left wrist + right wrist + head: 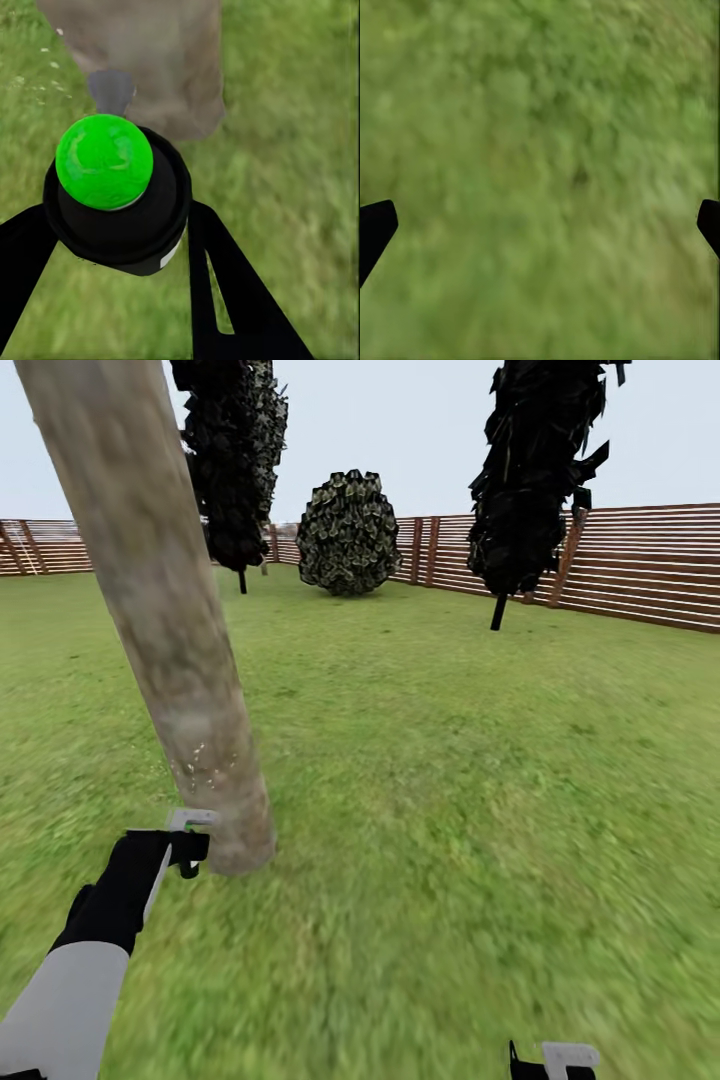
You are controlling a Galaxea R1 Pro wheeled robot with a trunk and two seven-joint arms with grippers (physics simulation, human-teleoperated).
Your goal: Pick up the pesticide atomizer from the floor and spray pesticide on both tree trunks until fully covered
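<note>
**Atomizer clamped in the left pincer, nozzle toward the near trunk**

Green-capped and black-bodied, the pesticide atomizer (116,199) sits between the two dark fingers of the left gripper (120,247), which is closed against its sides. Its grey nozzle points at the base of the mottled grey-tan tree trunk (165,620) just ahead, near but apart from it. Fine white specks of pesticide (205,760) dot the lower trunk, and a few show over the grass beside it in the left wrist view.

From the head camera, the left gripper (190,840) hovers just beside the trunk's foot. The right gripper (540,225) hangs over bare grass, its fingertips spread wide with nothing between them.

Green lawn (450,780) stretches open to the right and ahead. A brown slatted fence (640,565) closes the far side, with a round bush (348,532) and two dark trees before it.
</note>
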